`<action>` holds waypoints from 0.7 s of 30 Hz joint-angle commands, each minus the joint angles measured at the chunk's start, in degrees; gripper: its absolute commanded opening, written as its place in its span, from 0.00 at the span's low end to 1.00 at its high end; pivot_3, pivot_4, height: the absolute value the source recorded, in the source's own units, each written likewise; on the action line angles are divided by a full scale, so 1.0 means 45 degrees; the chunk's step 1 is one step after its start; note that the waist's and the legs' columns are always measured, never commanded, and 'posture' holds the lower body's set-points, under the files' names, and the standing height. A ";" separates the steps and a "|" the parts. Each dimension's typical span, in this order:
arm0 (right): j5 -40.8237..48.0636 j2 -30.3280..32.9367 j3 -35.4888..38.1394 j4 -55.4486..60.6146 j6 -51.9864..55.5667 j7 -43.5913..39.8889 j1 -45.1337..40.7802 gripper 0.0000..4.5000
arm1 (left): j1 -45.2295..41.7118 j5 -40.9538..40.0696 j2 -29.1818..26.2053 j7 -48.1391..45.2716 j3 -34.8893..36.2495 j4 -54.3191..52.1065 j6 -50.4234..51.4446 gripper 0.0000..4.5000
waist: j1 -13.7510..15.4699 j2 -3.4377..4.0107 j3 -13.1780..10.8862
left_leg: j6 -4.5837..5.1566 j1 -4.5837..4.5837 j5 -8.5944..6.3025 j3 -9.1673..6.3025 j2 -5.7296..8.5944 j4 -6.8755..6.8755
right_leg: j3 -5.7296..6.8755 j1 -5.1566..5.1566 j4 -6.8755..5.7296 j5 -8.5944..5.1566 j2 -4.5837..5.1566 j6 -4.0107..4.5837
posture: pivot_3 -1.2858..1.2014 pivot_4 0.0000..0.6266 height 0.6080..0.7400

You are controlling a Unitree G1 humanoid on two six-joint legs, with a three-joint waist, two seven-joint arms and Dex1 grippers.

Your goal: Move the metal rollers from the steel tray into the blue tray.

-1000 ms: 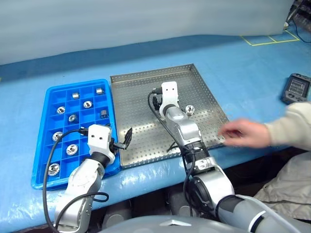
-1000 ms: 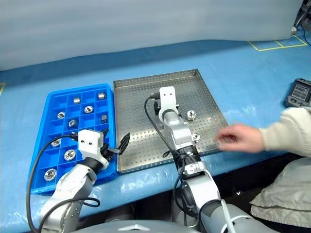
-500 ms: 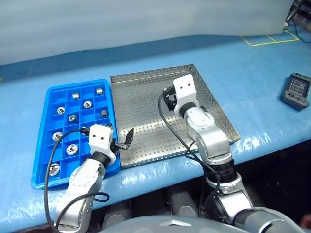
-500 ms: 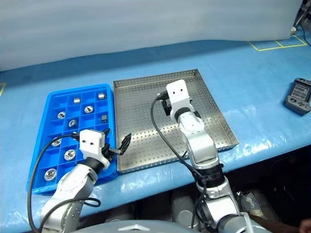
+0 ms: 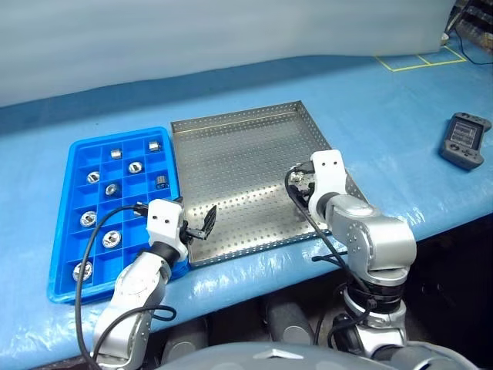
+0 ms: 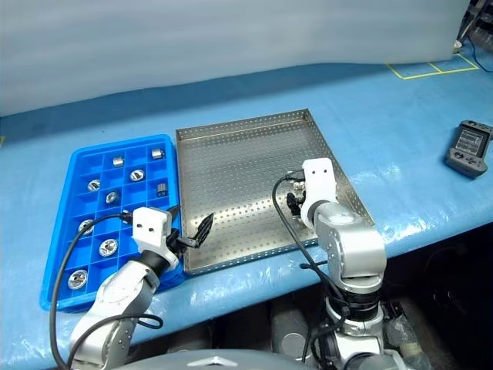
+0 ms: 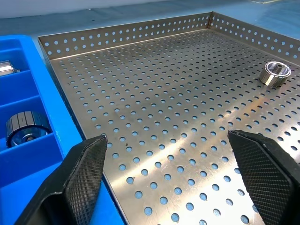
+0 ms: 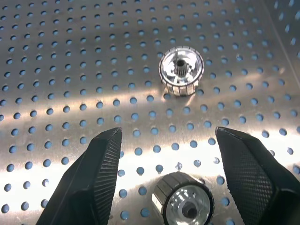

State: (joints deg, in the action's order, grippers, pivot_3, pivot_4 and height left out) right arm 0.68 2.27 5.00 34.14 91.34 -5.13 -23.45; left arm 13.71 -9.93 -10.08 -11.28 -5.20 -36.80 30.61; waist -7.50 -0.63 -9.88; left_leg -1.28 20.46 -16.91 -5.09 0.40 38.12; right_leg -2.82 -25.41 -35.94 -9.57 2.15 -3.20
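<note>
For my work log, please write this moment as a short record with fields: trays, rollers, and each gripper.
steel tray: square, perforated steel tray, right of the blue tray
blue tray: blue tray with square compartments, nine rollers inside
rollers in steel tray: two, one roller ahead of the right gripper's fingers, one nearer roller between them
left gripper: left gripper open, empty, over the steel tray's left edge
right gripper: right gripper open, holding nothing, over the tray's right side
other: black handheld device on the blue table

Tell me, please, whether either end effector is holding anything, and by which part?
Nothing is held: the right end effector hangs open above two rollers, the left end effector open and empty.
</note>
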 commanded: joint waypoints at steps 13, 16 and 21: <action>0.1135 0.0140 0.0133 -0.0697 0.0259 -0.0085 0.0887 0.74 | -0.0060 -0.0070 -0.0036 -0.0052 -0.0002 -0.0202 -0.0203 1.00 | -0.0044 0.0001 0.0001 | 0.0005 0.0001 -0.0003 0.0005 0.0000 -0.0005 | -0.0004 -0.0001 0.0007 -0.0001 0.0000 -0.0001 | 0.46 0.24 1.00; 0.1244 0.0297 0.0100 -0.0897 0.0259 0.0073 0.1071 0.74 | -0.0033 -0.0064 -0.0032 -0.0025 0.0014 -0.0231 -0.0212 1.00 | -0.0036 -0.0002 0.0004 | 0.0005 0.0000 -0.0003 0.0005 -0.0001 -0.0005 | -0.0004 0.0003 0.0006 -0.0001 -0.0001 -0.0001 | 0.47 0.24 1.00; 0.1446 0.0638 -0.0133 -0.0919 0.0259 0.0170 0.1082 0.55 | 0.0039 -0.0041 -0.0032 0.0010 0.0020 -0.0281 -0.0219 1.00 | -0.0023 -0.0008 0.0009 | 0.0005 -0.0002 -0.0003 0.0006 0.0000 -0.0002 | -0.0004 0.0007 0.0005 -0.0002 0.0000 0.0000 | 0.47 0.24 1.00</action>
State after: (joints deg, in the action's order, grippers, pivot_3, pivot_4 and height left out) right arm 6.15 5.02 5.03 30.13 91.83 -4.51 -18.98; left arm 13.88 -9.91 -10.26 -11.28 -5.06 -36.80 30.60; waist -7.61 -0.66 -9.84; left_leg -1.26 20.45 -16.92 -5.06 0.40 38.11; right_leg -2.84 -25.38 -35.91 -9.58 2.15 -3.21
